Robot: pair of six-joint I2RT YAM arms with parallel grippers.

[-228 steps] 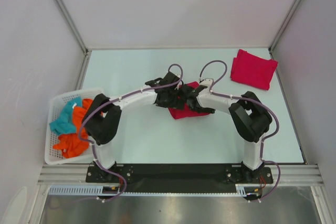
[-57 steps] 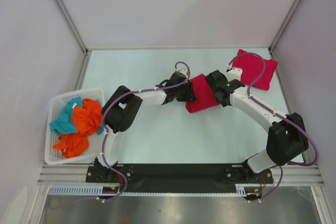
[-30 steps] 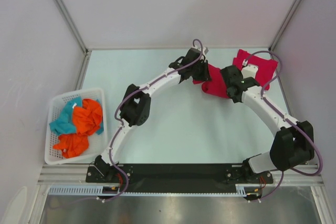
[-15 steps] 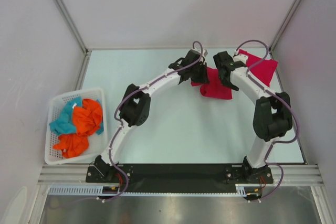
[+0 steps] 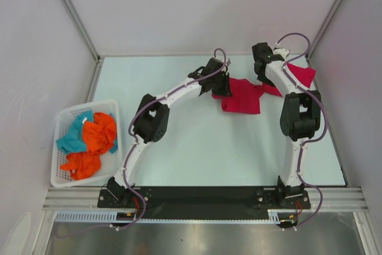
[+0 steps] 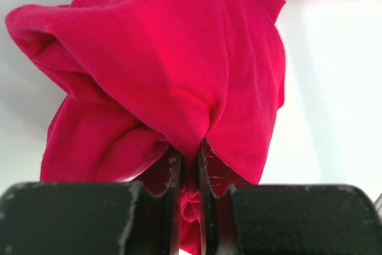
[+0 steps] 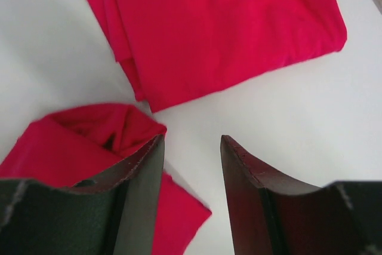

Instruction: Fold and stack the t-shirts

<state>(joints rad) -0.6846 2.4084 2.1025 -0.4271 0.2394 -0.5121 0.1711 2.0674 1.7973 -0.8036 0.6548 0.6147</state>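
Pinching a bunched fold of the crimson t-shirt [image 6: 179, 58] in the nearly closed left claw [image 6: 189, 153], over the far middle of the worktop [image 5: 191, 147]. Hanging the right claw [image 7: 191, 141] partly open and empty just above that shirt's right edge, close beside the second crimson t-shirt [image 7: 221, 22] lying folded flat in the far right corner. Leaving the white basket [image 5: 57, 177] of orange and teal clothes well apart at the left edge.
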